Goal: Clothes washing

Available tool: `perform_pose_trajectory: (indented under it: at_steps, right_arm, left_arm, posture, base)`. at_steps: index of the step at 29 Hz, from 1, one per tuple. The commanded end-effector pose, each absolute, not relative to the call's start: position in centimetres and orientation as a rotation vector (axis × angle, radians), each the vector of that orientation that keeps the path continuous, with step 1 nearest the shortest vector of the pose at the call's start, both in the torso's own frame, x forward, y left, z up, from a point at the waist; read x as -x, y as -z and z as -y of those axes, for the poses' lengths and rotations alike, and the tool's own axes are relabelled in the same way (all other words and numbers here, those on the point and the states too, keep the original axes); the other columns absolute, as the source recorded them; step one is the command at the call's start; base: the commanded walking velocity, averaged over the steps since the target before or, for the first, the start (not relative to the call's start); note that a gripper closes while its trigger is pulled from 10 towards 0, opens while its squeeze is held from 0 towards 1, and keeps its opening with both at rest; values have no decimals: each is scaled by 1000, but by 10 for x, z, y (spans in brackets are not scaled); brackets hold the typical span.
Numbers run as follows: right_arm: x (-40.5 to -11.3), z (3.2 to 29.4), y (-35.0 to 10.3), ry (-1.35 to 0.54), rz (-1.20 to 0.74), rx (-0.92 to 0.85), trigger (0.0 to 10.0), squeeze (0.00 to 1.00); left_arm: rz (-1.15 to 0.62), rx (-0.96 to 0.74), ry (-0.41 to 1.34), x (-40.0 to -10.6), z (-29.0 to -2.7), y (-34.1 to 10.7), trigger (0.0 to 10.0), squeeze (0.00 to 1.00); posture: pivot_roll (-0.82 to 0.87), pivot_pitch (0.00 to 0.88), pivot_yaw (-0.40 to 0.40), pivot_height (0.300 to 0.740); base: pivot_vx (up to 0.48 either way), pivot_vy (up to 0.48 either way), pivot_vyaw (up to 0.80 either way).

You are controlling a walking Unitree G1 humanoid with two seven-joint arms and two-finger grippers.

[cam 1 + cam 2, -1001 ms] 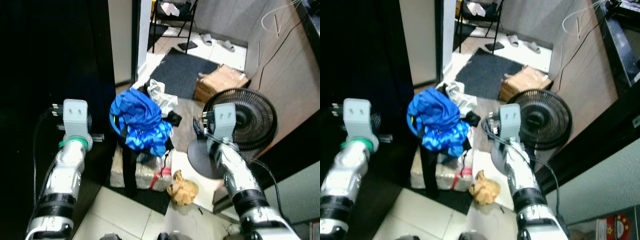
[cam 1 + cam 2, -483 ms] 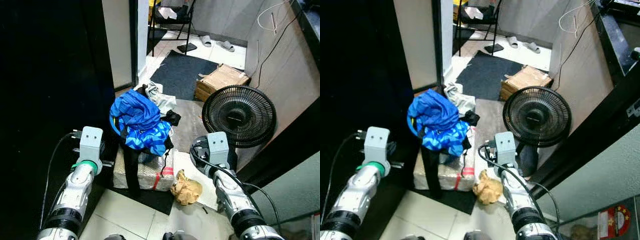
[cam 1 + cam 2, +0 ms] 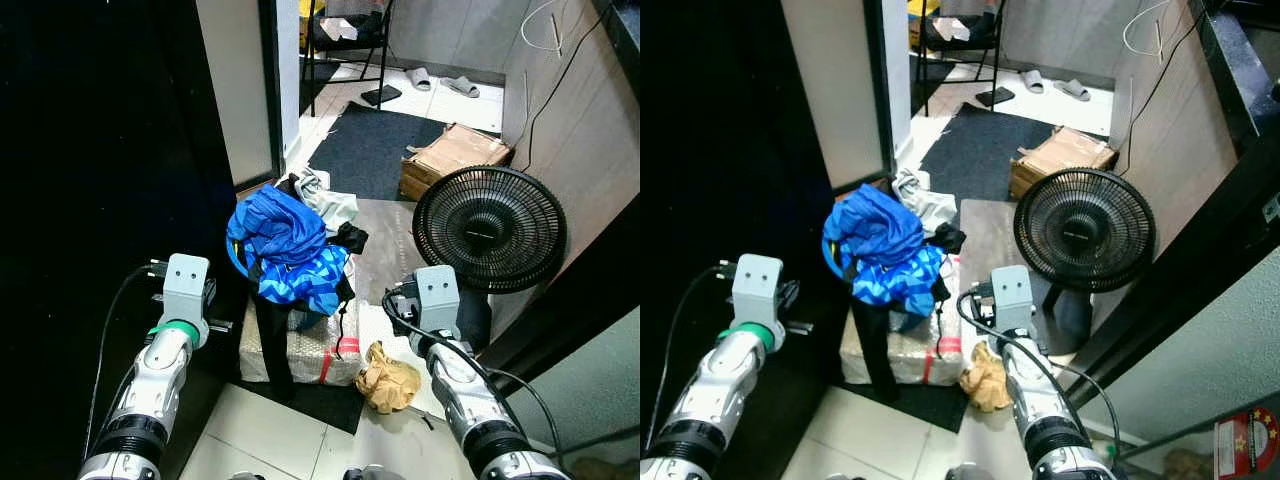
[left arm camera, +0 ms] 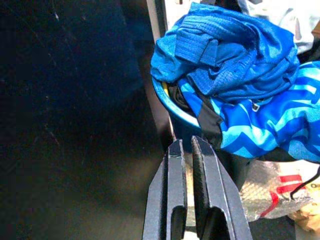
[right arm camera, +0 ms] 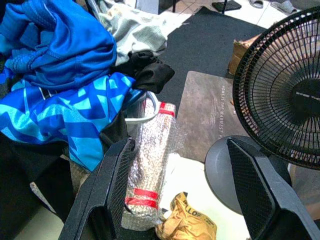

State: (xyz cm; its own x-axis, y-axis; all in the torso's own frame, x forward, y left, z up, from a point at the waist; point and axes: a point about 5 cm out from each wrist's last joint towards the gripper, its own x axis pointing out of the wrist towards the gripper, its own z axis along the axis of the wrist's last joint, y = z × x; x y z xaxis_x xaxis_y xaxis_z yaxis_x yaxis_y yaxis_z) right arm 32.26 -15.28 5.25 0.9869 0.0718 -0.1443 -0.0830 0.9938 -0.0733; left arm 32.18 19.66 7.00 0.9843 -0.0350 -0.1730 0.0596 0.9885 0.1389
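Observation:
A heap of blue clothes (image 3: 285,245) fills a blue basin (image 4: 172,107) that stands on a bubble-wrapped package (image 3: 310,350). A grey-white garment (image 3: 325,205) and a black one (image 3: 350,238) lie at the heap's far side. My left gripper (image 4: 186,142) is shut with nothing in it, low beside the basin's left wall. On the right of the heap my right gripper (image 5: 180,145) is open and empty, by the fan's base. Neither gripper touches the clothes.
A black standing fan (image 3: 490,228) is close on the right, its round base by my right arm. Crumpled brown paper (image 3: 390,375) lies on the floor. A dark panel (image 3: 100,150) walls the left. Beyond are a dark mat (image 3: 370,150) and a cardboard box (image 3: 455,155).
Both arms have come down from their raised position. The whole picture has shifted, so the camera moved. The clothes heap lies as before.

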Motion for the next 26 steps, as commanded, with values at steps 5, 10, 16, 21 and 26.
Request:
perform_pose_trajectory:
  at_steps: [5,10,16,21,26]
  right_arm:
    - [-323,154,-51,-63,-145,54,10000,0]
    - [-325,151,-53,-71,-138,52,10000,0]
    - [-326,153,-54,-63,-133,47,10000,0]
    - [-325,154,-53,-59,-137,48,10000,0]
    - [-330,152,-57,-66,-132,45,10000,0]
  left_arm:
    - [-143,-123,29,-319,-199,-73,10000,0]
    - [-135,-123,34,-319,-199,-73,10000,0]
    - [-132,-123,37,-321,-198,-74,10000,0]
    - [-132,-123,36,-322,-197,-75,10000,0]
    - [-126,-122,24,-323,-199,-77,10000,0]
  posture:
    - [18,3,37,740]
    - [16,9,41,740]
    - [13,10,43,740]
    - [19,3,35,740]
    - [28,4,30,740]
  base:
    - [0,0,0]
    - [0,0,0]
    - [0,0,0]
    - [0,0,0]
    - [0,0,0]
